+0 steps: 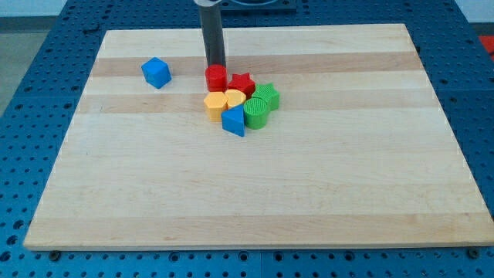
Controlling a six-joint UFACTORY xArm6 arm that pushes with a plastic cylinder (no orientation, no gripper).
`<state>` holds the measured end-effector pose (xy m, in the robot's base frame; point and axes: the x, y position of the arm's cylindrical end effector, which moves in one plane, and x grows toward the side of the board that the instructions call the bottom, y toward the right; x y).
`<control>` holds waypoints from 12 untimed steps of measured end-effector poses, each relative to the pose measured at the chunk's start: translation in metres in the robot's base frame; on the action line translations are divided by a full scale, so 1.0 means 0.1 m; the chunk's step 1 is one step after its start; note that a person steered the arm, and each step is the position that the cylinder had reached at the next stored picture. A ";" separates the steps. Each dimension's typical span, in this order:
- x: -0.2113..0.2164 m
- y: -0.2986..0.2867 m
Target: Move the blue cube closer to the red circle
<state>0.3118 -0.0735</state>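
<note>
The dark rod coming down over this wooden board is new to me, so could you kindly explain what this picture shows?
The rod is the end of a robot arm. It has no claw and holds nothing; it only pushes blocks by sliding my tip along the wooden board. There is just this one camera view, looking down at the board at a slant.

My tip sits right behind the red circle, on the side toward the view's top. That block belongs to a tight cluster: a red star, two green blocks, two yellow blocks and a blue block that looks wedge-shaped. The blue cube lies alone toward the view's left, clearly apart from the cluster.
</note>
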 end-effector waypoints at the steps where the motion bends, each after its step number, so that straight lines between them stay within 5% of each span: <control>1: 0.08 -0.01; 3: 0.25 -0.04; 5: -0.24 -0.24; 6: -0.53 -0.82; 8: -0.18 -1.55; 12: 0.06 -0.89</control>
<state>0.3179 -0.1629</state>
